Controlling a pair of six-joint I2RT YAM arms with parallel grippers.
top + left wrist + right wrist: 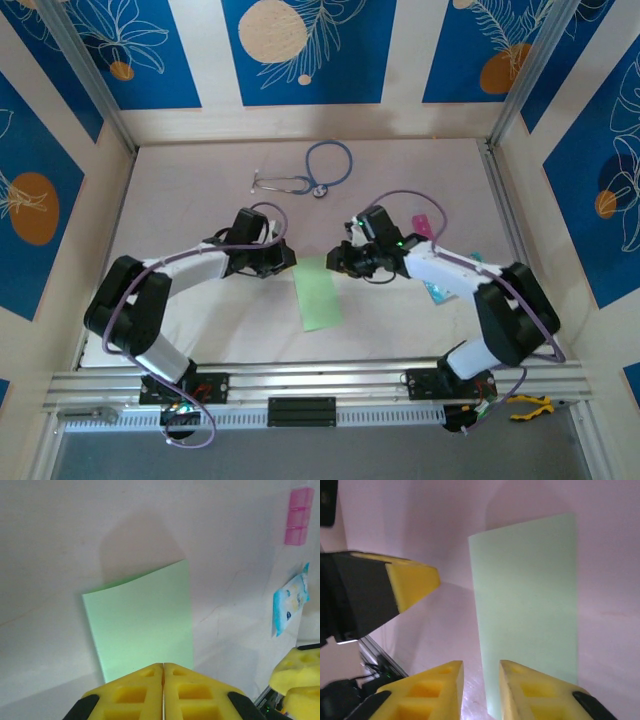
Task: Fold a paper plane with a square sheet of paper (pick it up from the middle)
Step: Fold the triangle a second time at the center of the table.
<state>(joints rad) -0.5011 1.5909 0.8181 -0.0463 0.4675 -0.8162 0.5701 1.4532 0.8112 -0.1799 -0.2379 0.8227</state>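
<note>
The square sheet of paper, folded to a pale green rectangle, lies on the table between the two arms. In the left wrist view its near edge is hidden behind the left gripper, whose yellow fingers are pressed together; whether they catch that edge cannot be told. The right gripper stands with fingers apart, one fingertip covering the sheet's lower edge. The right arm half hides a teal-and-white packet, and near it lies a pink block.

Pale table with green paper, stethoscope (far side), packet
</note>
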